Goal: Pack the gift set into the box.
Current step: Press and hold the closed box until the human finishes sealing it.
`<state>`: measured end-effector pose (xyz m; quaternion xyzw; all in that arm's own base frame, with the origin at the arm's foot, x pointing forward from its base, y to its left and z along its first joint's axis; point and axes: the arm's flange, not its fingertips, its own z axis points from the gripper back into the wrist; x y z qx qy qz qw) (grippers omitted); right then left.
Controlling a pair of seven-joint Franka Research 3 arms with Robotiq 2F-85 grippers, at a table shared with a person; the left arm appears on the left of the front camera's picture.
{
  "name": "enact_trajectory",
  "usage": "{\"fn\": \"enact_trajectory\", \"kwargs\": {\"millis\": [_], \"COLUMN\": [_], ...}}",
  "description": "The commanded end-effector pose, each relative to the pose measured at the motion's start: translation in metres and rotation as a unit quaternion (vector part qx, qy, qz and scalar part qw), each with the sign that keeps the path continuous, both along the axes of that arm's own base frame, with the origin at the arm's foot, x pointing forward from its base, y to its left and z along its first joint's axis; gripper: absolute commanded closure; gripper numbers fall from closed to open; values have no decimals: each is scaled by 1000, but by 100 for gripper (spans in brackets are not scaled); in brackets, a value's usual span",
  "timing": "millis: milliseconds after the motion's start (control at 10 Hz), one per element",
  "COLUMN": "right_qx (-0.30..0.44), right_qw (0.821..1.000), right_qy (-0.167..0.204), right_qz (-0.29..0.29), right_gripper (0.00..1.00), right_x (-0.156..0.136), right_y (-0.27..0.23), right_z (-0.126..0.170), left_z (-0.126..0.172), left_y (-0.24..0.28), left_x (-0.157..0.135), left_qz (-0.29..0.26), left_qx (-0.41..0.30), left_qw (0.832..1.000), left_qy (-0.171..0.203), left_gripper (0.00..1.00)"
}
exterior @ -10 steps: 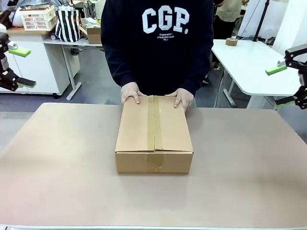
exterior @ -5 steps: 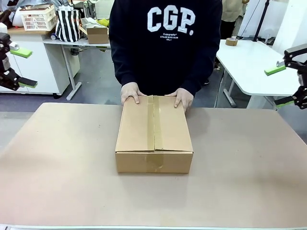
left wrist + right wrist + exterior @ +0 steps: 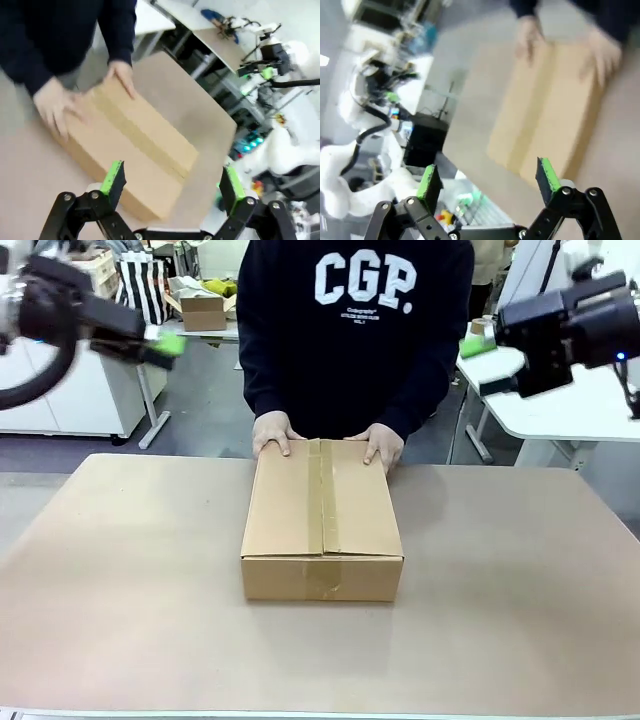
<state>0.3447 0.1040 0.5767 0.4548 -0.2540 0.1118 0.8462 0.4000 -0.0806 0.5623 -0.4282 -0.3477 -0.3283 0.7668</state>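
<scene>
At the counter's middle, the taped box is held at its far edge by a person's hands; the left gripper and right gripper are seen with fingers spread apart, empty.

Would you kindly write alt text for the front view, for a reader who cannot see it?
A closed, taped brown box sits centred on the table, a person's hands resting on its far edge. The left gripper and right gripper hang raised at either side.

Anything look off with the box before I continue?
Nothing is damaged or askew, but the box is shut, with tape along its top seam, which is odd for packing. A person's hands rest on its far edge.
</scene>
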Motion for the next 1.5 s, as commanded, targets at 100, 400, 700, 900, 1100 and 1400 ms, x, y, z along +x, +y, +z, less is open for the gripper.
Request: {"fn": "enact_trajectory", "kwargs": {"millis": [100, 400, 700, 900, 1100, 1400], "right_qx": [83, 4, -33, -32, -8, -21], "right_qw": [930, 971, 961, 891, 853, 862], "right_qy": [-266, -186, -213, -321, -358, -329], "right_qz": [238, 149, 174, 319, 380, 385], "right_gripper": [0, 0, 0, 0, 0, 0], "right_x": [9, -4, -6, 33, 45, 39], "right_y": [32, 46, 52, 83, 104, 146], "right_z": [1, 14, 9, -31, -82, -163], "left_z": [-11, 10, 9, -45, -97, -156], "left_y": [-33, -36, -36, -81, -102, -142], "left_x": [-16, -15, -18, -2, 6, 8], "left_qz": [14, 8, -6, -113, -186, -224], "left_qx": [8, 14, 5, 107, 107, 140], "left_qw": [967, 977, 978, 959, 949, 939], "left_qy": [-254, -211, -210, -237, -229, -218], "left_gripper": [0, 0, 0, 0, 0, 0]}}
